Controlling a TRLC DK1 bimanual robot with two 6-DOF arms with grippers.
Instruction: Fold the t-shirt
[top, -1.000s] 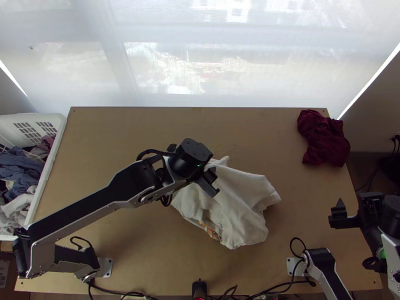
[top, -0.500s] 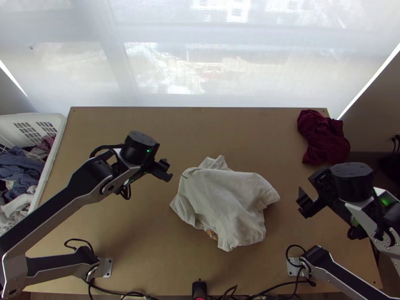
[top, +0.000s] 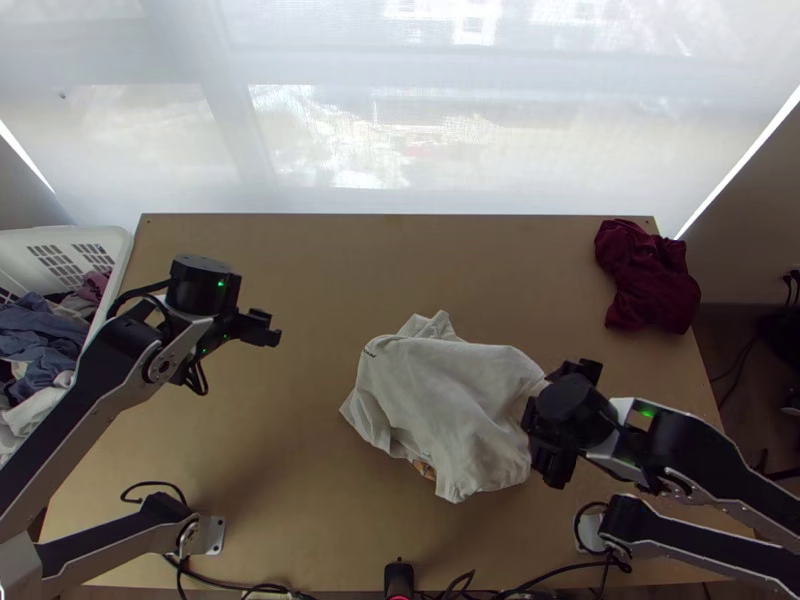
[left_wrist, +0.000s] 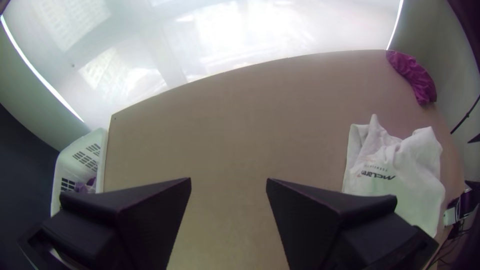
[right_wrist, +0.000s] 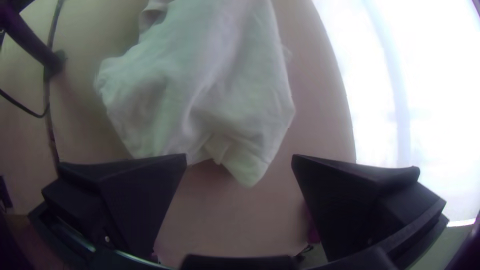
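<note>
Top view: bunched t-shirt (top: 450, 410) just beside right pincer (right_wrist: 239, 157), on side toward left pincer (left_wrist: 229, 179); right nearer; both spread.

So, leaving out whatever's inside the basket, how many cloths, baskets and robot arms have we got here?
Cloths: 2 (white shirt, dark red cloth)
Baskets: 1 (white basket)
Robot arms: 2 (left arm, right arm)
Total: 5
</note>
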